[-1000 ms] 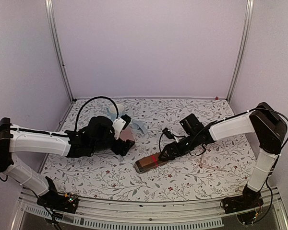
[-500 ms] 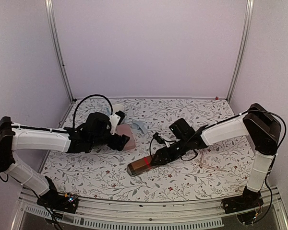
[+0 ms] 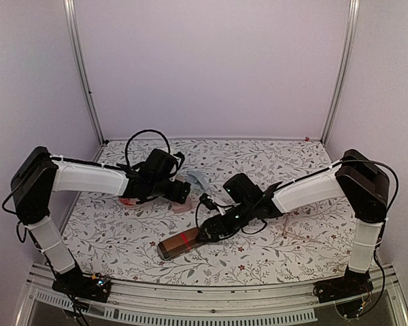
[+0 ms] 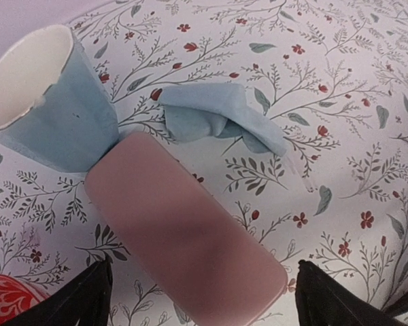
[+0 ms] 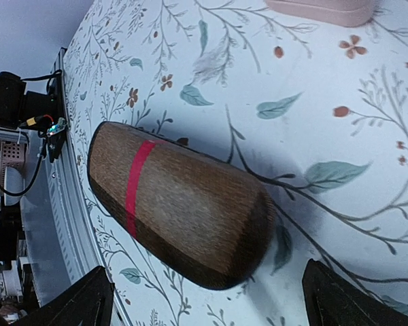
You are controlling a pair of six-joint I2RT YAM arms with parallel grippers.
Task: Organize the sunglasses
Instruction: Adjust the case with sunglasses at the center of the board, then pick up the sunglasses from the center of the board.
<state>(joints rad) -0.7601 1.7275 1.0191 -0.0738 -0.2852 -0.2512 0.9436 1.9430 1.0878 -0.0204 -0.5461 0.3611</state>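
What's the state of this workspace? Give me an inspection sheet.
Surface: floral cloth, lying flat.
Job's things: sunglasses not clearly made out.
Clutter: pink case; brown red-banded case; blue cloth; blue cup-like item; red item.
Jaws: left jaws open either side of the pink case's end; right jaws open at the brown case's end; neither holds anything.
Cables: black loop above the left arm.
Surroundings: pale walls, metal posts.

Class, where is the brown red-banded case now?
Top view: the brown case lies front-centre on the table, at the right gripper, the pink case behind it.
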